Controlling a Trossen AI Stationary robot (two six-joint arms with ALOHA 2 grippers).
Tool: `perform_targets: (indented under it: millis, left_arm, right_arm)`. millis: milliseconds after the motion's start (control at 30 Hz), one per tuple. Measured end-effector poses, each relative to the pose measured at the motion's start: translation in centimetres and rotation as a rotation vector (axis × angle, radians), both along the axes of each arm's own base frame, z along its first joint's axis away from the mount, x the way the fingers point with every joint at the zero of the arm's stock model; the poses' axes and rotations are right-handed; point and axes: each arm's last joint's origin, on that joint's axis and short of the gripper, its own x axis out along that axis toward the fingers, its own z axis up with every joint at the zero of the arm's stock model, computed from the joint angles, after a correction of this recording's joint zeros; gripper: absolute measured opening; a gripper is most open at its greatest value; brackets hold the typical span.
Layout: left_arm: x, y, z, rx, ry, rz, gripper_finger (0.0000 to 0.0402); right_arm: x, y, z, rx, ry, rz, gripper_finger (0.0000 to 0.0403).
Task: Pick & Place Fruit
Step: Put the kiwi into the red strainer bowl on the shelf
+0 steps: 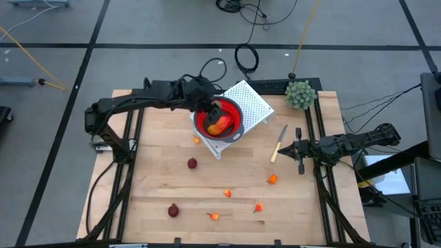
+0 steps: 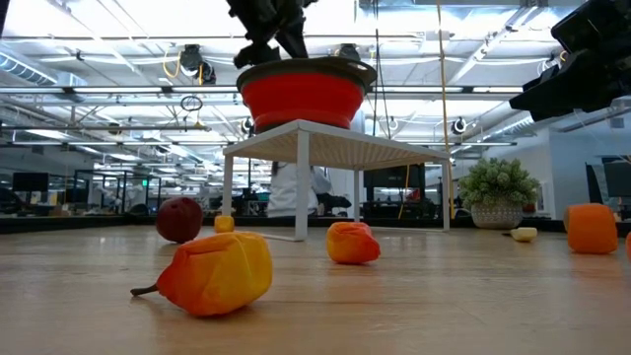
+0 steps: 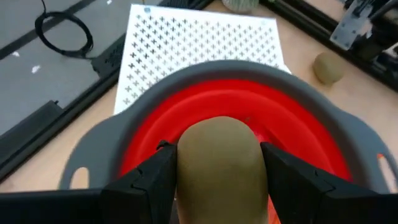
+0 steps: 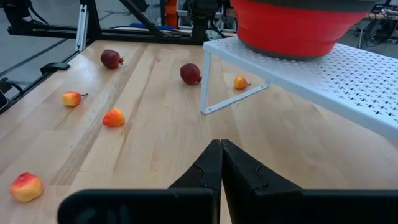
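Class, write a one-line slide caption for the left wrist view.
Left gripper holds a brown oval fruit over the red bowl on the white perforated shelf.

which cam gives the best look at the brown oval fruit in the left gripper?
Left wrist view: the brown oval fruit fills the frame between the left gripper fingers, over the red bowl. The high view shows only the arm above the bowl with a red-and-yellow fruit inside. The low and right wrist views show just the bowl's outside.
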Motion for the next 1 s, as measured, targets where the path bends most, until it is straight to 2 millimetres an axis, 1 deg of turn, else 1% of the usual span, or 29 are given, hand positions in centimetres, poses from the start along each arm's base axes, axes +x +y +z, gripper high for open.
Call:
perform_targets:
  millis: [133, 267, 533, 833, 1000]
  left_arm:
    - [0.7, 0.1, -1.0, -0.026, 0.024, -0.01, 0.0212]
    - [0.8, 0.2, -1.6, -0.035, 0.057, -0.007, 0.0212]
    - [0.5, 0.2, -1.9, -0.041, 0.106, -0.009, 0.0212]
    - [0.9, 0.2, -2.7, -0.052, 0.14, -0.011, 0.0212]
    - [0.9, 0.2, -2.7, -0.051, 0.136, -0.01, 0.0228]
  right_arm:
    - [0.0, 0.0, 0.0, 0.0, 0.0, 0.0, 0.0]
    - [0.0, 0.0, 0.0, 0.003, 0.0, -0.001, 0.0]
    - [0.0, 0.0, 0.0, 0.002, 0.0, -0.006, 0.0]
    - [0.0, 0.0, 0.0, 0.002, -0.001, -0.007, 0.0]
    - [0.0, 0.0, 0.0, 0.004, -0.001, -0.006, 0.0]
